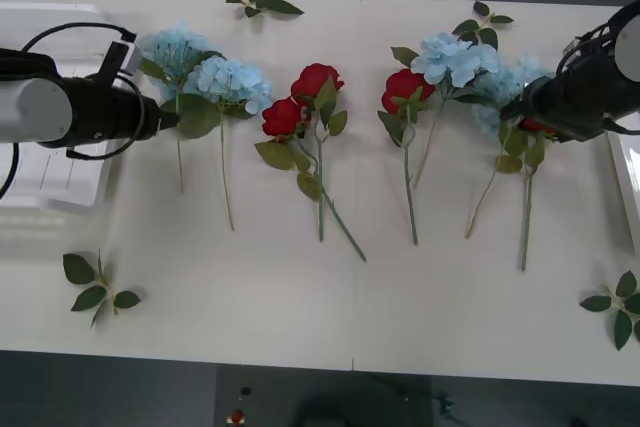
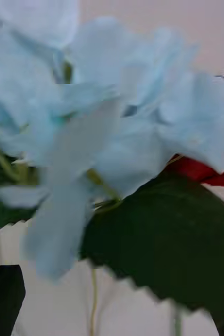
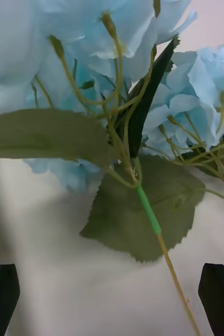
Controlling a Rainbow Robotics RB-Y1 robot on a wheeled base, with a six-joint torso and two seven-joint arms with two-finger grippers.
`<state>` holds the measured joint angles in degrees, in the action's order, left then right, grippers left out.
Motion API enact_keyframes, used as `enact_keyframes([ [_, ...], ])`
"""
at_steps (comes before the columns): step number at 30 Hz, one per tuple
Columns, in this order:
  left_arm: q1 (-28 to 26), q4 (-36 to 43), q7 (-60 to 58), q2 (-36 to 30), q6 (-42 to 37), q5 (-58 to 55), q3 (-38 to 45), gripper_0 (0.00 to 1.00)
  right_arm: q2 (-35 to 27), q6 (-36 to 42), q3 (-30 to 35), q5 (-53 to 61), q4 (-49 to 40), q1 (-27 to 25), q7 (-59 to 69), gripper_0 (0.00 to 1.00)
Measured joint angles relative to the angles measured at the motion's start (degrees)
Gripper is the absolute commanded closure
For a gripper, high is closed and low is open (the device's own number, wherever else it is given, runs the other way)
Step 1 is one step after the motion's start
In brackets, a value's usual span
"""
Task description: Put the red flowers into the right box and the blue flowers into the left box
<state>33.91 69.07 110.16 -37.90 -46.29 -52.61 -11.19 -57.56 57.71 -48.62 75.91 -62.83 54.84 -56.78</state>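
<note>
table (image 1: 300, 307): white, flowers laid in a row across it, blooms away from the robot, stems toward it
blue flowers (image 1: 232, 79): two heads at the row's left end, more at the right end mixed with red
red flowers (image 1: 316, 80): two mid-table, one right of centre by a blue head, one mostly hidden under the right arm
left gripper (image 3: 112, 294): at the leftmost blue pair, low over the table; black fingers (image 3: 1, 296) spread wide, stem (image 3: 167, 257) runs between them, nothing gripped
right gripper (image 1: 520, 107): over the right-end cluster; wrist view has blue petals (image 2: 91, 131) close up, a dark leaf (image 2: 159, 247) and a sliver of red (image 2: 206, 170) behind; one black fingertip (image 2: 4, 296) at the corner, it is spread wide
left box (image 1: 60, 177): at the table's left edge, behind the left arm, no flowers seen in it
right box (image 1: 630, 177): rim at the table's right edge, beside the right arm
leaf sprigs (image 1: 98, 287): loose ones near the front-left, front-right and far edge
</note>
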Motion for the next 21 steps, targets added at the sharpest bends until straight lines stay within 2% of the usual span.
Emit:
enact_keyframes([
  [7,2.25,-1.57,-0.17,3.74,0.63,5.53,-0.02,0.00,1.96,2.58,0.00,-11.31,4.04,-0.02,0.03,0.00],
  [15,2.79,-2.10,-5.60,6.43,0.63,13.20,-0.02,0.00,-0.19,2.66,-0.51,-6.68,4.18,-0.02,0.03,0.00],
  [16,2.79,-2.16,-5.68,6.87,0.63,14.47,-0.02,0.03,-0.59,2.44,-1.17,-6.60,4.18,-0.02,0.03,0.00],
  [18,2.79,-2.44,-6.78,7.69,0.63,16.36,-0.08,0.18,-1.25,0.25,-3.45,-6.60,4.18,-0.02,0.03,0.00],
  [21,2.79,-2.95,-12.05,8.60,0.63,18.35,-0.58,0.32,-1.67,-3.94,-8.20,-6.60,4.20,-0.01,0.09,0.00],
])
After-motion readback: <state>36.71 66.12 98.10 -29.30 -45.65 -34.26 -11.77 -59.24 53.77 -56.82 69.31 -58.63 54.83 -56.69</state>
